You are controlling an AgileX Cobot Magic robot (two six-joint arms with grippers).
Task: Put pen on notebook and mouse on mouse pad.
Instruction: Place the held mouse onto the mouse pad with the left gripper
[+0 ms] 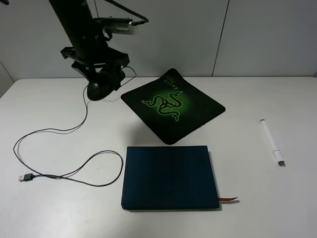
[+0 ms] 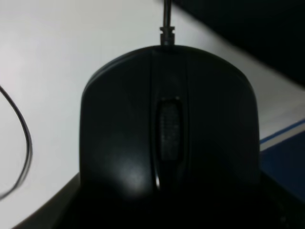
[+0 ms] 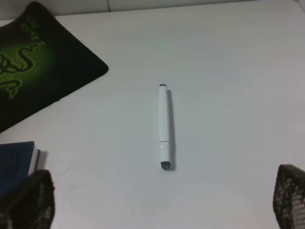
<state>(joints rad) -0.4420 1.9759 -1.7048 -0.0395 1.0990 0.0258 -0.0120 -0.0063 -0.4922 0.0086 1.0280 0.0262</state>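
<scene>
Left gripper [image 1: 100, 74] hangs low, jaws seemingly closed; right gripper [image 3: 159, 199] jaws spread wide.

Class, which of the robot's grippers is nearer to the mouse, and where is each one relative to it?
Left. The left gripper is directly over the mouse. The right gripper hangs open near the pen, on the far side of the mouse pad from the mouse.

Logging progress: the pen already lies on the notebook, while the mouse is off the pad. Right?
Not quite. The pen lies on the bare table, right of the notebook, as the exterior high view shows. The mouse is indeed off the pad.
</scene>
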